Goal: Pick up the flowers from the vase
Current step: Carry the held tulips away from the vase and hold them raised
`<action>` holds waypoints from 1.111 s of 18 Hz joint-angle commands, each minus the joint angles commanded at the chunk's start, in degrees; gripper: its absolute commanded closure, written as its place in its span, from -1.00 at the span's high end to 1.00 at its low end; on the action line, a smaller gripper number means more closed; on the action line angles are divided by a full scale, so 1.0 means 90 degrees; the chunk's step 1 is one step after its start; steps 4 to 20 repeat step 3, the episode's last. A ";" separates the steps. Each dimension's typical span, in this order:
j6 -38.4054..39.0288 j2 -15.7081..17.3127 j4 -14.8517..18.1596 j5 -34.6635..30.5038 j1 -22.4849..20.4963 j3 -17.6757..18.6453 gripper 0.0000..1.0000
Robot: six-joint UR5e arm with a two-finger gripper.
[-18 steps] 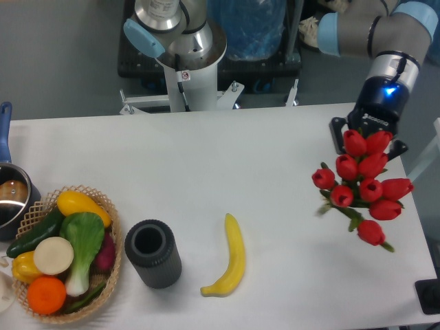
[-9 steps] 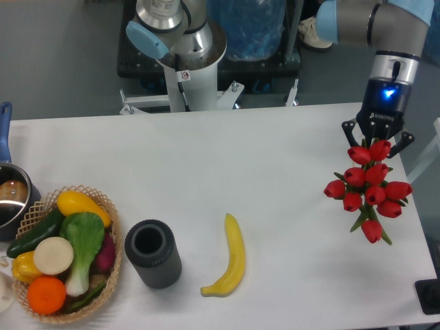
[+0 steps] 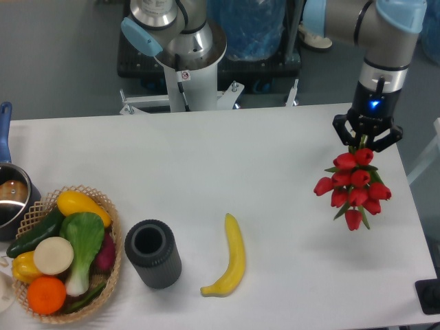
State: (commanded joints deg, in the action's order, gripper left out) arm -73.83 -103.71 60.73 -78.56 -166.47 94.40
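I have the pincer [image 3: 366, 137] pinching the flowers [image 3: 353, 187] by their stems so the buds hang head-down over the counter's [image 3: 227, 155] right side, well apart from the vase [image 3: 152, 253], which stands emptied beside the banana [image 3: 231, 257].

The stems of the flowers [image 3: 353, 187] are showing above the red buds, so where the gripper [image 3: 366, 141] is pinching them is visible. Jaws look closing around the top of the bunch, but contact itself is too small to tell.

The blue-handled pot [image 3: 12, 199] is being cut off by the left edge; only part of rim and handle is showing. A white thing [image 3: 4, 294] at bottom-left corner is also cut, can't identify. A dark object [image 3: 428, 296] at bottom-right is cut by the edge too.

In the basket [image 3: 103, 199], the purple veg [image 3: 105, 253] is mostly hiding under the green one.
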 joint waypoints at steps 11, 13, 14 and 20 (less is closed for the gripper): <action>-0.0020 -0.0029 0.0088 -0.0449 0.0215 -0.0108 -0.89; -0.0020 -0.0029 0.0088 -0.0449 0.0215 -0.0108 -0.89; -0.0020 -0.0029 0.0088 -0.0449 0.0215 -0.0108 -0.89; -0.0020 -0.0029 0.0088 -0.0449 0.0215 -0.0108 -0.89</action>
